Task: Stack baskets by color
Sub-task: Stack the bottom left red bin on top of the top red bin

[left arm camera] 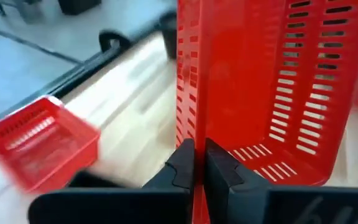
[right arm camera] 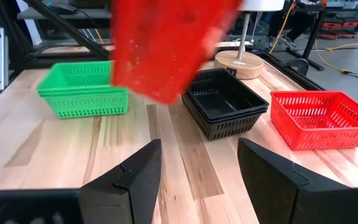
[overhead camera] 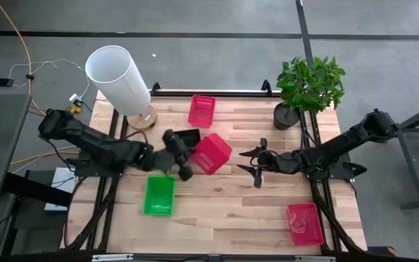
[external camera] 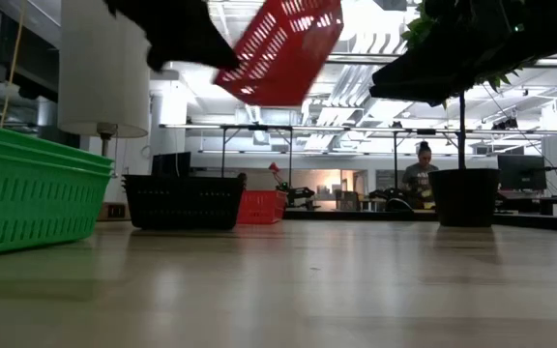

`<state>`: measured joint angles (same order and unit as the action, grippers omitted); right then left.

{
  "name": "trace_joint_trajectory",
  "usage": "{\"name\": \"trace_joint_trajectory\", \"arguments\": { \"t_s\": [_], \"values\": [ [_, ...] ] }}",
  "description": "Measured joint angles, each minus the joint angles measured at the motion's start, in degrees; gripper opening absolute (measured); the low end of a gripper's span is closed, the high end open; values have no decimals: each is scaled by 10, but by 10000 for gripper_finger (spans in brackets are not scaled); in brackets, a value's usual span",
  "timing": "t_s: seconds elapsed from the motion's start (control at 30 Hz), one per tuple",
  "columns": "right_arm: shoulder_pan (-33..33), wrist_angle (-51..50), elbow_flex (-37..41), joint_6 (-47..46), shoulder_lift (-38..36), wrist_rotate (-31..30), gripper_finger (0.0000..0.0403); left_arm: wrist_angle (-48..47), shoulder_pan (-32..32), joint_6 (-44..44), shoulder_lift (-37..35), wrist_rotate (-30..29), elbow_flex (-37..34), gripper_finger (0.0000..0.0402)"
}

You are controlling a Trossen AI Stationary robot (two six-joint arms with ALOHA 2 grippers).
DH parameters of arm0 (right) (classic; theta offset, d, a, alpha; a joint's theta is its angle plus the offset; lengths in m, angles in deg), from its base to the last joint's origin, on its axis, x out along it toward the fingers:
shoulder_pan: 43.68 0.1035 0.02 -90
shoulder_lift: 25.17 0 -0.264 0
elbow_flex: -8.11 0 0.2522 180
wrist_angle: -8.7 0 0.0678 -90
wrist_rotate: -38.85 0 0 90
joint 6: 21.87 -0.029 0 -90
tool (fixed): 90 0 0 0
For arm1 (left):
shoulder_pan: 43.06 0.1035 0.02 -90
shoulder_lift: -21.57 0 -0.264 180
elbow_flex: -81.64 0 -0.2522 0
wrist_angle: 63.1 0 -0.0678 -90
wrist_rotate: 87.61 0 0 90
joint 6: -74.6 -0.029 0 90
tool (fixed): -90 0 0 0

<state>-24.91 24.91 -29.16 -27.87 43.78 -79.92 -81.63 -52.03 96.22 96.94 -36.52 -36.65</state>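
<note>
Because it must clear the black basket (overhead camera: 187, 136) en route to a red stack, the left gripper (overhead camera: 182, 161) pinches the tilted red basket (overhead camera: 211, 153) aloft; the right gripper (overhead camera: 257, 161) waits nearby, fingers apart.

High view: overhead, straight down on whole table (overhead camera: 224, 211). Low view: tabletop level, facing room. Left wrist view: tight on lifted red basket (left arm camera: 260, 93). Right wrist view: low across table; shares that basket with all views.
</note>
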Motion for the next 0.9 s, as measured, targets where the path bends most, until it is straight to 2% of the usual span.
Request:
{"name": "trace_joint_trajectory", "arguments": {
  "t_s": [0.1,0.27,0.33,0.5,0.67,0.9],
  "values": [
    [0,-3,0,0,0,-1,199,143,66,7,8,5,-49,0],
    [0,-6,0,-6,0,-1,199,154,170,44,30,-24,-56,0],
    [0,-6,0,-6,0,-1,199,149,213,60,34,-16,-56,0],
    [0,-6,0,-8,0,-1,199,146,325,137,54,110,-56,0],
    [-4,-6,0,-29,0,-2,199,49,400,185,70,215,-8,0],
    [-18,-6,0,-48,0,-1,199,-143,422,186,123,244,109,0]
  ]
}}
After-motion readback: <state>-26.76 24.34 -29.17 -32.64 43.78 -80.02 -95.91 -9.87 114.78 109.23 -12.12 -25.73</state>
